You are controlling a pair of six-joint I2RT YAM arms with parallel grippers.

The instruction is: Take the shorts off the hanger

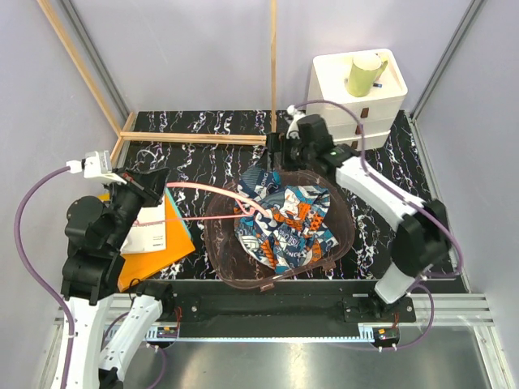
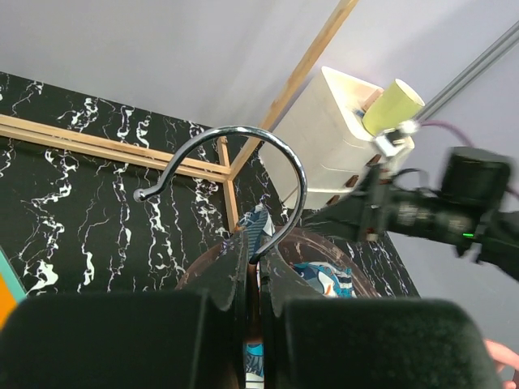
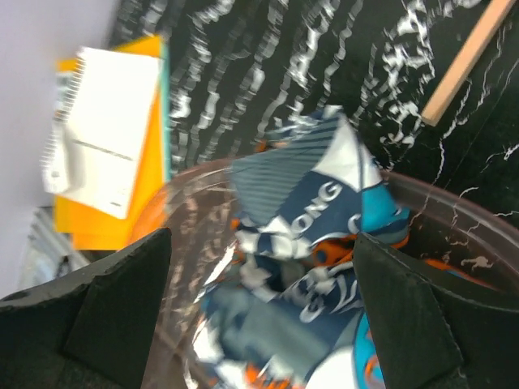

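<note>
The shorts (image 1: pixel 285 220), in a blue, teal, orange and white print, lie crumpled in a brown translucent basket (image 1: pixel 344 228). The salmon-pink hanger (image 1: pixel 207 191) reaches from my left gripper (image 1: pixel 154 186) rightward over the fabric, and its far end is visible there. In the left wrist view my left gripper (image 2: pixel 255 243) is shut on the base of the hanger's metal hook (image 2: pixel 243 134). My right gripper (image 1: pixel 274 158) hangs open above the far edge of the shorts. In the right wrist view it (image 3: pixel 261 243) straddles the shorts (image 3: pixel 316 203) without touching them.
An orange folder (image 1: pixel 154 255) with a white notebook (image 1: pixel 150 231) lies left of the basket. A white drawer unit (image 1: pixel 345 101) with a yellow-green cup (image 1: pixel 365 73) stands at the back right. Wooden rods (image 1: pixel 195 138) run along the back and up the wall.
</note>
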